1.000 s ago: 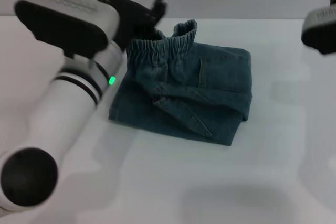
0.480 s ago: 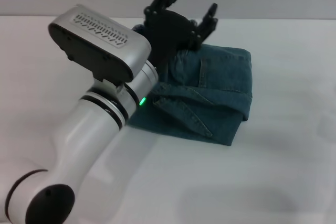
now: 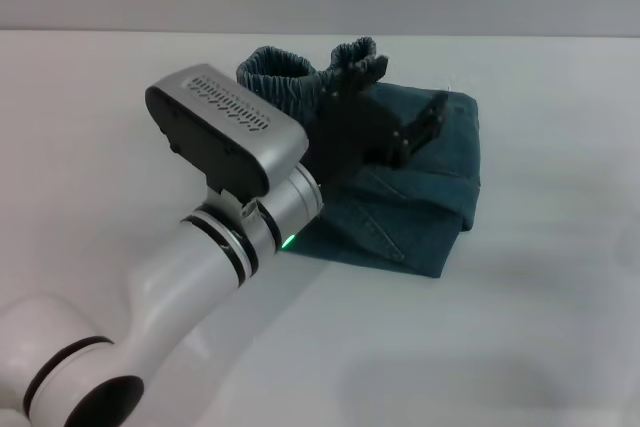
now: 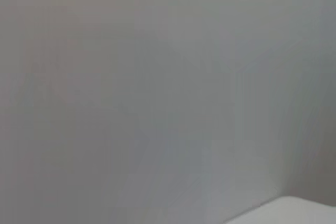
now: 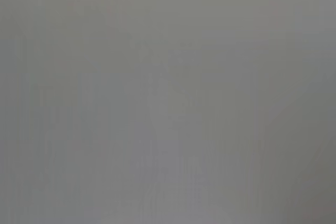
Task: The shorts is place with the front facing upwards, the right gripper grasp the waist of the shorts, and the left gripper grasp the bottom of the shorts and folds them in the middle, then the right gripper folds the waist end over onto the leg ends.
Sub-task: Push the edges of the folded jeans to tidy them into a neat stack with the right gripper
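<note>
Shorts (image 3: 420,197) lie partly folded on the bench (image 3: 520,347), centre of the head view. Left gripper (image 3: 400,112) sits over them, jaws apart. Wrist views show mostly blank grey.

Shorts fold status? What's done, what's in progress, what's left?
Done: the denim shorts lie loosely and only partly folded on the table, elastic waistband bunched at the far edge. In hand: the left gripper, fingers open, is over the shorts, holding nothing. The right gripper is out of view. Left: finishing the fold, possibly flattening the waistband.
</note>
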Robot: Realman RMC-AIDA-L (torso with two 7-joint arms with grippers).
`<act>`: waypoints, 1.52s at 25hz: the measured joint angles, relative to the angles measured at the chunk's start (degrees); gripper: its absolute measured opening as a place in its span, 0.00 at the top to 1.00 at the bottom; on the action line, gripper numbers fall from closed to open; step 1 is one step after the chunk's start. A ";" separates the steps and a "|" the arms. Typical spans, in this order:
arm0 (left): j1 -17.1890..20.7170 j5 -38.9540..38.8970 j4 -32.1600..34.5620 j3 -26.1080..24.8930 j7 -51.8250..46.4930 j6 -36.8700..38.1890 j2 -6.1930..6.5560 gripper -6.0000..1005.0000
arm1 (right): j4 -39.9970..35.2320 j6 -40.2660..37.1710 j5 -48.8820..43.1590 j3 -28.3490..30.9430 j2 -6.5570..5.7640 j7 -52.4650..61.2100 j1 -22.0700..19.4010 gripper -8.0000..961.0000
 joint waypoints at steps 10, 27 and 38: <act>-2.79 5.13 7.66 1.41 -8.42 3.57 -0.43 0.25 | -0.27 1.32 0.00 -0.06 0.16 0.49 0.60 0.99; -11.35 4.88 30.71 -10.26 -15.59 3.29 -0.09 0.25 | 2.59 1.24 0.00 -1.56 0.21 0.59 -0.81 0.99; -5.40 5.08 25.64 -12.61 -11.61 7.86 0.13 0.25 | 3.36 0.67 -0.45 -2.88 0.15 0.67 -0.05 0.99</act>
